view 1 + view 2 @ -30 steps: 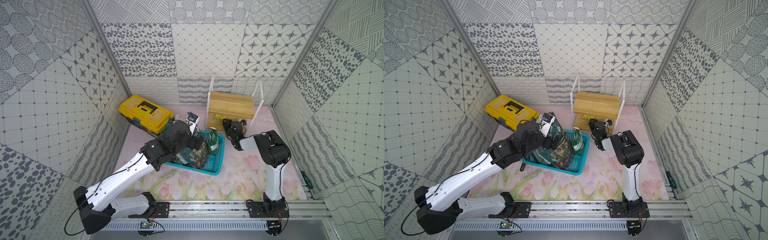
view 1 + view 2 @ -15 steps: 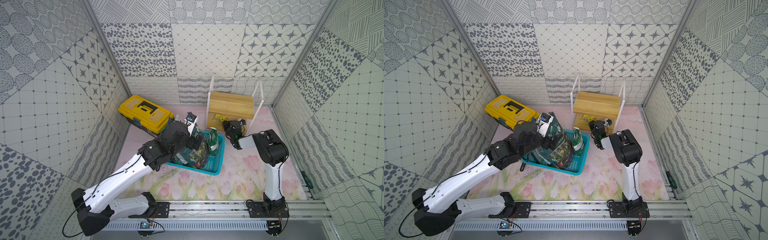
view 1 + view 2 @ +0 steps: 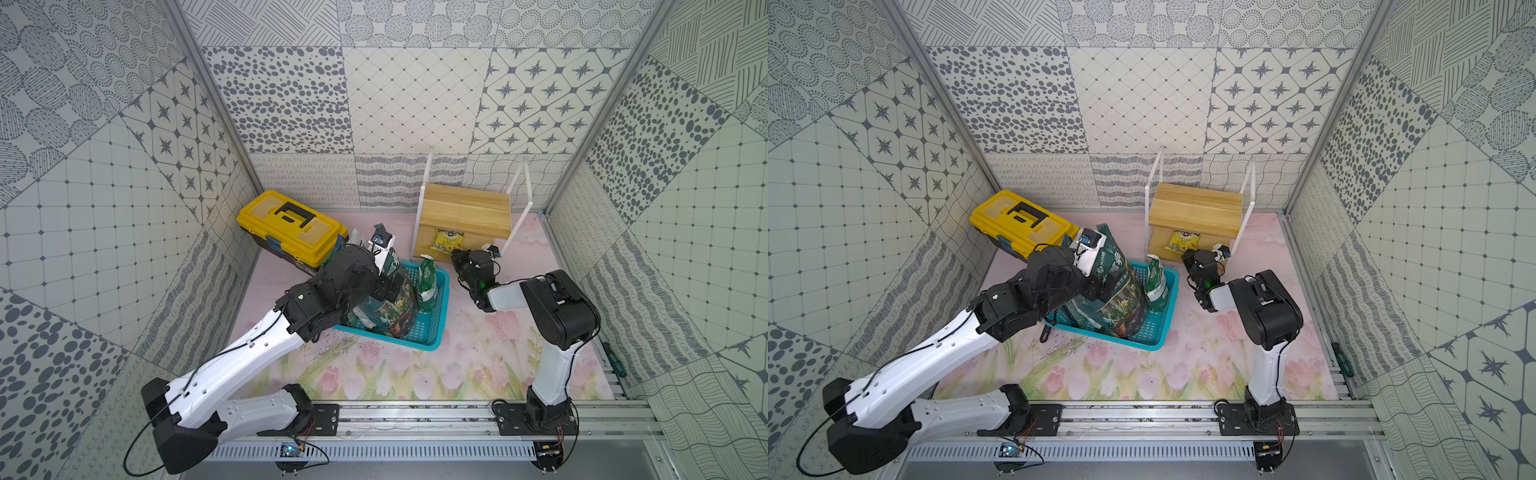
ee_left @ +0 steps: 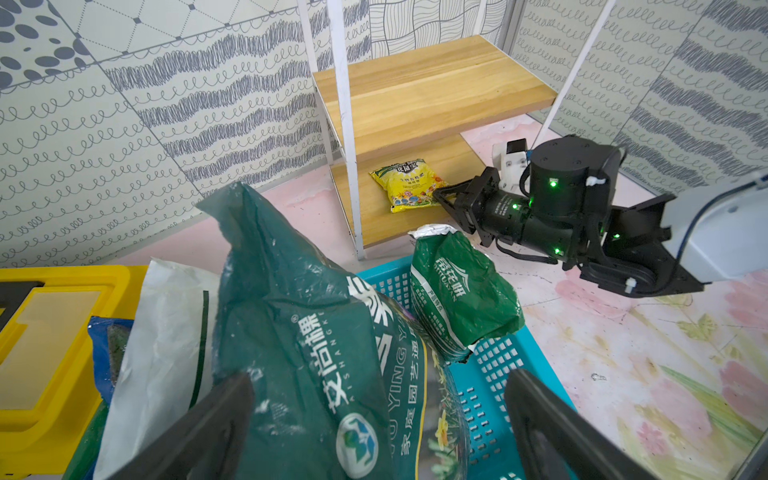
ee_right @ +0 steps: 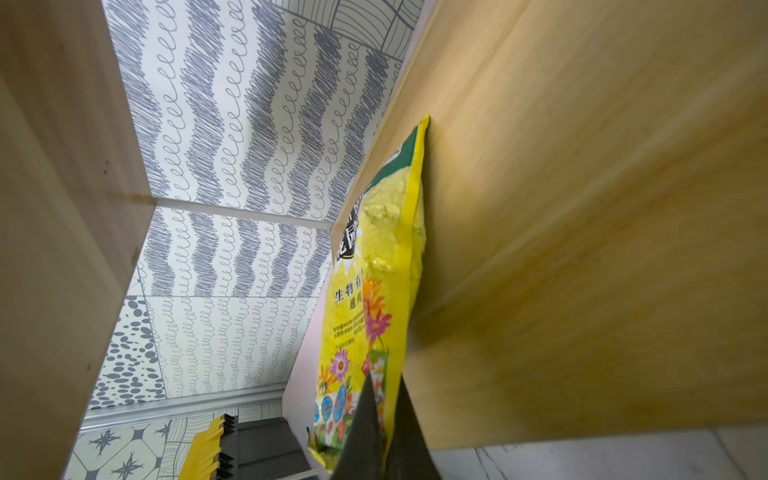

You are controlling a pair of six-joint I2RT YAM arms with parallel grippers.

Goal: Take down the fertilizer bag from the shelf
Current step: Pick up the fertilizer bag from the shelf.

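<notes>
The right gripper (image 5: 381, 409) pinches the fertilizer bag (image 5: 376, 257) on the shelf (image 4: 428, 91); the left gripper (image 4: 380, 380) stands wide open by a green bag (image 4: 299, 316)

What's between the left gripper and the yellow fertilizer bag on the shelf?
In the left wrist view, a large dark green bag and, beyond it, a smaller green bag, both in the blue basket, lie before the fertilizer bag on the shelf.

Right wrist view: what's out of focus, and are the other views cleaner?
Right wrist view: right gripper close-up, soft and dark; fertilizer bag print legible. Left wrist view: left gripper fingers soft at the frame edge. Both top views: sharp, evenly lit.
</notes>
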